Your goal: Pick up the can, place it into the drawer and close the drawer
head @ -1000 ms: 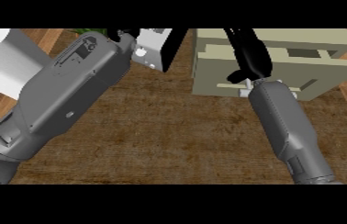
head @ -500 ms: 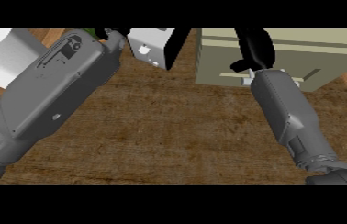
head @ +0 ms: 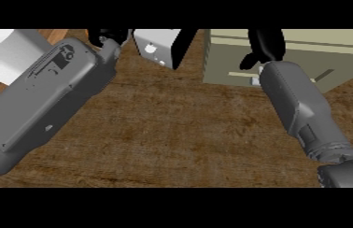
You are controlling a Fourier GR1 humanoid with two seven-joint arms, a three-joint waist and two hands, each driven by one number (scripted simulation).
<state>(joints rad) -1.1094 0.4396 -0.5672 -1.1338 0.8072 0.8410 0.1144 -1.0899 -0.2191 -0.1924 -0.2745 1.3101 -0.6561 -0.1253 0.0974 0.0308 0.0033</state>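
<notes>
Can: we cannot see it; perhaps hidden in the drawer
Right hand: black fingers curl down over the beige drawer unit; contents unclear
Left hand: at top edge; fingers cannot be told
Change: view shifted; drawer now shut; placing seems over
Worktop: brown wood

Two grey forearms, one per side. Two black hands: left hand only partly in view at the top edge, right hand over the cabinet. One beige drawer cabinet, under and beside the right hand. One white box-like appliance, between the two hands. One wooden counter, below both hands.
</notes>
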